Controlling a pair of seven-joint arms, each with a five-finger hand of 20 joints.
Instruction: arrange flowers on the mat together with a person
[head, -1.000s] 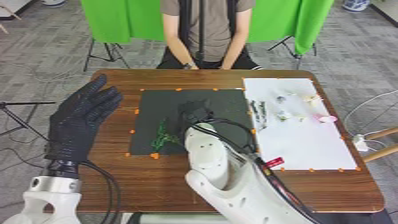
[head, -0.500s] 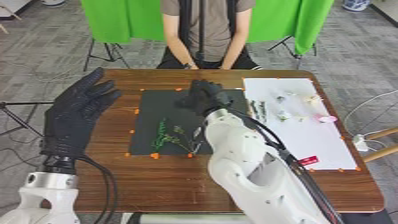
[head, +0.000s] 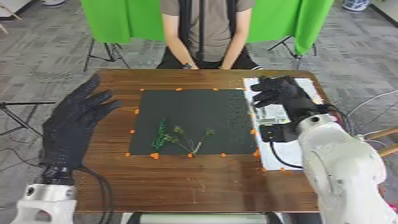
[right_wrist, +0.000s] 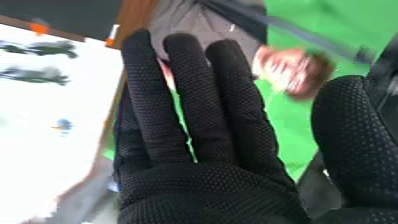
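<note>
My right hand (head: 282, 92) is over the far part of the white sheet (head: 324, 155), hiding most of the flowers there. In the right wrist view the right hand (right_wrist: 209, 185) has straight fingers and holds nothing; dark green sprigs (right_wrist: 35, 75) lie on the white sheet (right_wrist: 53, 170) beyond it. On the dark mat (head: 191, 107), a bright green sprig (head: 161, 136) lies beside a branching sprig (head: 193, 142) toward the near edge. My left hand (head: 73, 127) is raised at the table's left side, its fingers straight.
The brown table (head: 204, 185) extends around the mat and sheet. Orange tape (head: 155, 155) marks the mat's edges. Across the table a person's hands (head: 209, 66) rest at the far edge, away from the flowers.
My right hand has moved from above the mat to the right, over the white sheet, uncovering the branching sprig on the mat. The left hand has shifted only slightly.
</note>
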